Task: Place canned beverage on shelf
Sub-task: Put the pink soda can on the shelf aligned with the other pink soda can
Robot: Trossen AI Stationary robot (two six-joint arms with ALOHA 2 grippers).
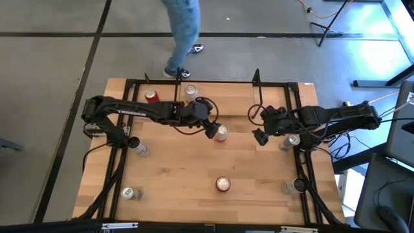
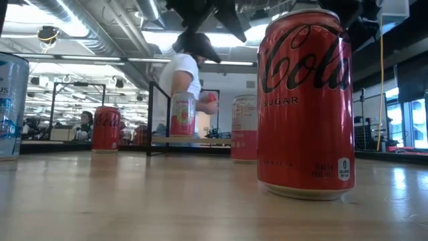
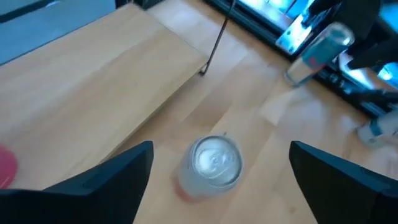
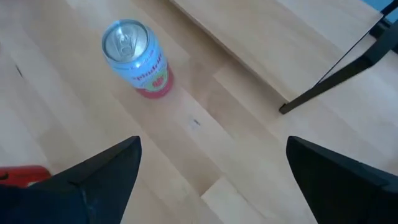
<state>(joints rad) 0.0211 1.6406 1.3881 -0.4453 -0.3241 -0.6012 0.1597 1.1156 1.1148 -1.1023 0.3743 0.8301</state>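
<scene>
A pale can with a pink base and a silver top (image 1: 221, 133) stands upright on the table just in front of the shelf (image 1: 236, 100), a low light-wood board with black rod frames. My left gripper (image 1: 212, 129) is open above this can; in the left wrist view the can (image 3: 213, 163) stands between and below the two spread fingers, untouched. My right gripper (image 1: 260, 137) is open and empty to the can's right, and its wrist view shows the can (image 4: 139, 61) and the shelf's board (image 4: 292, 37). A red can (image 1: 151, 96) stands on the table left of the shelf, and a silver-topped can (image 1: 190, 90) stands on the shelf.
A red cola can (image 1: 223, 184) stands near the table's front, large in the low view (image 2: 305, 100). More cans stand at the left (image 1: 137, 147), front left (image 1: 129, 193), right (image 1: 289, 142) and front right (image 1: 294, 187). A person (image 1: 181, 32) stands beyond the far edge.
</scene>
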